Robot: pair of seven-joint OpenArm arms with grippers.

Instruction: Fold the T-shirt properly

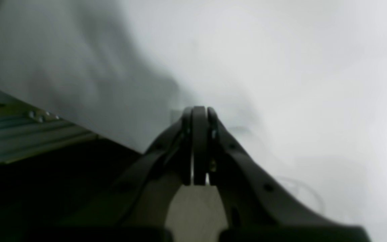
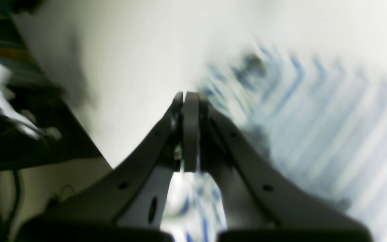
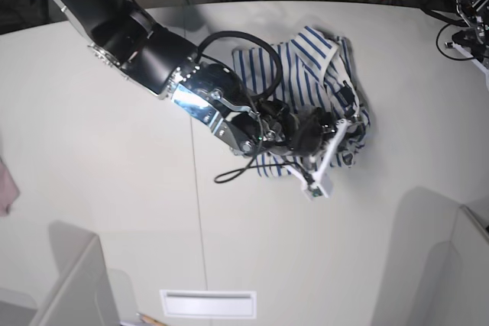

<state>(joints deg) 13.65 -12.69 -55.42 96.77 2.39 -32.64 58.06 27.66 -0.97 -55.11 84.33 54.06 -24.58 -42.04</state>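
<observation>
Left wrist view: the left pincer (image 1: 199, 116) has its jaws pressed together with nothing between them. Beyond its tips lies only the pale table (image 1: 281, 67), blurred. To its left the table's edge runs diagonally, with a metal rail (image 1: 29, 134) below it in the dark.

Right wrist view: the right pincer (image 2: 190, 101) is likewise closed, its fingers meeting at the tips. The shirt (image 2: 314, 117) spreads to its right and just ahead, its blue stripes smeared by blur; more striped cloth shows under the pincer, between the finger bases. Whether any cloth is pinched cannot be told. Bare table (image 2: 129, 67) lies to the left.

Base view: the right arm (image 3: 153, 51) reaches in from the upper left, and its pincer (image 3: 325, 162) sits over the lower edge of the crumpled shirt (image 3: 306, 59), which lies bunched behind and beside it on the table (image 3: 99, 188). A black cable (image 3: 229, 173) loops below the wrist. A pinkish scrap (image 3: 6, 185) rests at the far left edge, well apart.
</observation>
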